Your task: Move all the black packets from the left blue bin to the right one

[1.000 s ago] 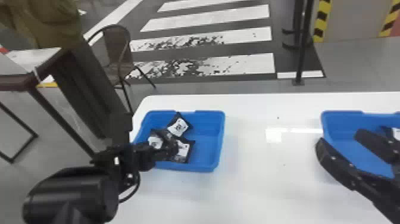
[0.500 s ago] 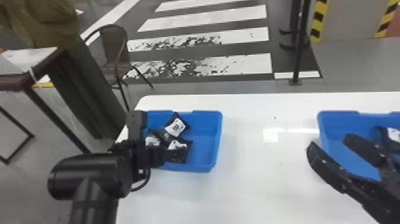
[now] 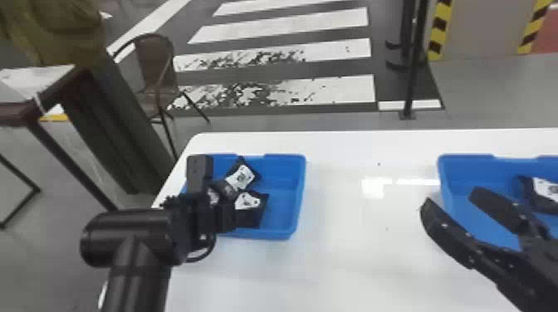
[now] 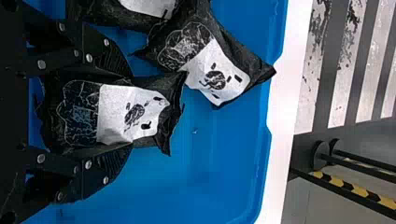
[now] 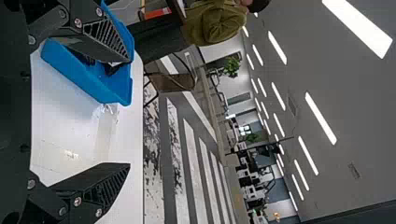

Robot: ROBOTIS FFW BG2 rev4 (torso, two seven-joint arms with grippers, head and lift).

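My left gripper [image 3: 233, 216] is low in the left blue bin [image 3: 302, 193], at its near left part. In the left wrist view my left gripper [image 4: 131, 111] is closing on a black packet [image 4: 128, 113], its fingers along the long sides. Beside it lie a second black packet [image 4: 217, 74] and a third [image 4: 144, 6]. The right blue bin [image 3: 446, 178] has a black packet [image 3: 544, 188] at its far right. My right gripper [image 3: 452, 199] stands open above that bin's left edge, holding nothing; in the right wrist view my right gripper [image 5: 128, 112] shows its fingers wide apart.
White tabletop [image 3: 361, 232] separates the two bins. Past its far left side are a brown chair [image 3: 155, 70] and a dark side table [image 3: 20, 112]. A black post [image 3: 413, 66] stands on the floor beyond the far edge.
The left arm has swung right and its forearm has risen in the head view, while its gripper stays at the packets. The right gripper has drifted slightly left. The whole head view has shifted a little.
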